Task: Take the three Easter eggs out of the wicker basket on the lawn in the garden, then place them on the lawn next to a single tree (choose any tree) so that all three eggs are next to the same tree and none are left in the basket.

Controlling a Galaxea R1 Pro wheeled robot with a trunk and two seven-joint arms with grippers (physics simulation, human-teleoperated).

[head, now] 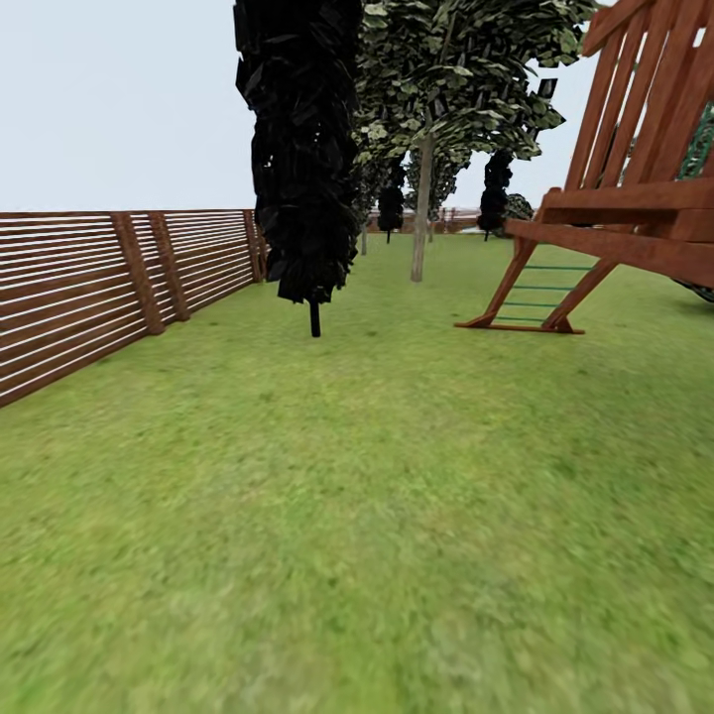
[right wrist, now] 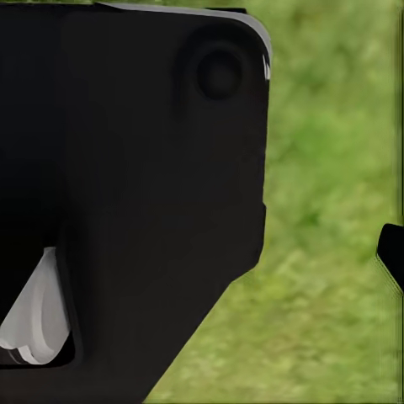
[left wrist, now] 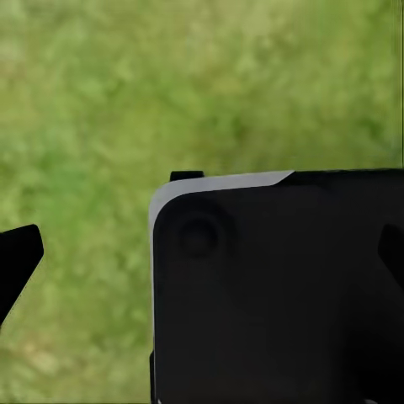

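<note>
The Easter eggs and the wicker basket are out of view. Green lawn [head: 357, 516] spreads ahead of me in the garden. A tree [head: 423, 213] with a pale straight trunk and a leafy canopy stands far ahead, right of centre. In the left wrist view my left gripper [left wrist: 202, 261] is open, with one dark fingertip [left wrist: 18, 257] at each side edge, the left one over grass and the right one against a black part of my body, and nothing held. One fingertip [right wrist: 392, 252] of my right gripper [right wrist: 202, 257] sits at the picture's edge, equally wide, over grass. A black part of my own body [right wrist: 135, 194] covers much of both wrist views.
A dark narrow cypress [head: 302, 149] stands ahead, left of the tree. A brown slatted fence [head: 99, 288] runs along the left. A wooden play frame [head: 615, 198] with a small ladder rises at the right. More dark trees stand far back.
</note>
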